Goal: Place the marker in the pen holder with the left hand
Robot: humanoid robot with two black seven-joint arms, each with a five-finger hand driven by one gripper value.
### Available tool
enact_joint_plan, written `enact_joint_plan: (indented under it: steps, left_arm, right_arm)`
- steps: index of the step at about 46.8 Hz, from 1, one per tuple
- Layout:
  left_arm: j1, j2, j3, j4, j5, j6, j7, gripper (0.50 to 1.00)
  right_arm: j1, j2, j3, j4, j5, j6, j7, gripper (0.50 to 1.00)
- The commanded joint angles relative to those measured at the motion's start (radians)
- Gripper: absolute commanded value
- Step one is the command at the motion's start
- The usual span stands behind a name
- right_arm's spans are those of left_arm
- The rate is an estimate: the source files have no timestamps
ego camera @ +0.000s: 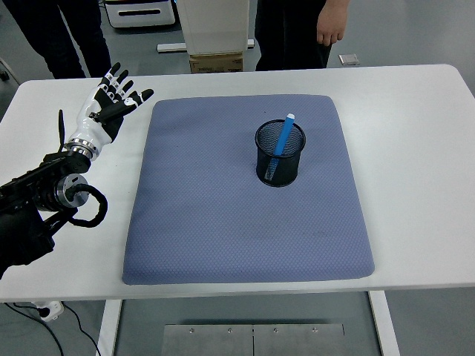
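On the white table [415,148] lies a blue-grey mat [223,215], and on its far right part stands a black mesh pen holder [280,156], upright. Inside it sits the blue marker [282,138], leaning so that its lighter tip rises above the rim toward the far right, while its lower end shows through the mesh near the bottom of the cup.

Over at the table's left side, off the mat and just beside its far left corner, the left hand [106,113] is raised above the tabletop with its black palm turned toward the mat. All 5 fingers [116,76] are spread and extended, with white bands and black tips fanned apart, the thumb jutting out to the right toward the mat's edge. It holds nothing and touches nothing visible; the marker and holder are well apart from it, across most of the mat's width. Behind the hand, the black left arm [37,208] runs back toward the picture's left edge, with a loop of black cable [90,211] curling beside the wrist joint.

Beyond the table's far edge stand 2 people in dark clothing: one at the top left [59,33], one near the top centre, whose bare hand [330,26] hangs loosely at the side. A cardboard box [215,61] sits on the floor between them.
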Motion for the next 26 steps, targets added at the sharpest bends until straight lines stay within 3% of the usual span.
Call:
enact_joint_plan:
  steps: [1,26]
  left_arm:
    - [0.011,0.0,-0.002,0.012,0.004,-0.001,0.0,1.0]
    - [0.039,-0.002,-0.008,0.012,0.001,-0.001,-0.001,1.0]
  right_arm:
    - [0.0,0.0,0.001,0.004,-0.001,0.001,0.0,1.0]
    - [0.0,0.0,-0.002,0.0,-0.001,-0.011,0.006,1.0]
